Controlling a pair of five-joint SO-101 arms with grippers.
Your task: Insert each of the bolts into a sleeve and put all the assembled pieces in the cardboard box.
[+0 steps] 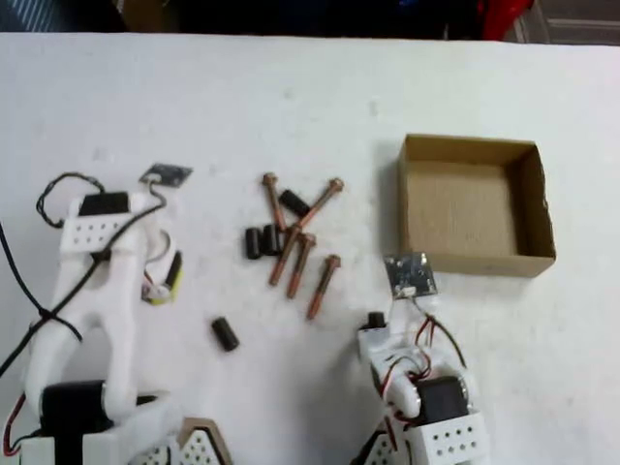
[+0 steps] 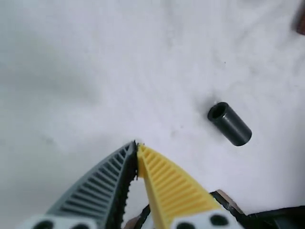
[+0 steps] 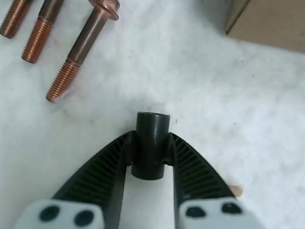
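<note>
Several copper bolts [image 1: 300, 247] lie in a loose pile at the table's middle, with three black sleeves [image 1: 262, 240] among them. Another sleeve [image 1: 225, 333] lies apart, nearer the front; the left wrist view shows it as a sleeve [image 2: 229, 124] on its side. My left gripper [image 2: 137, 145] is shut with nothing in it, a short way from that sleeve, and in the high view my left gripper [image 1: 165, 276] hangs left of the pile. My right gripper [image 3: 150, 138] is shut on a black sleeve [image 3: 152, 125], held just above the table near a bolt [image 3: 83, 47].
The open cardboard box [image 1: 528, 208] stands at the right, just beyond my right gripper [image 1: 376, 320]; its corner [image 3: 271, 19] shows in the right wrist view. Bare white table lies at the far side and the left.
</note>
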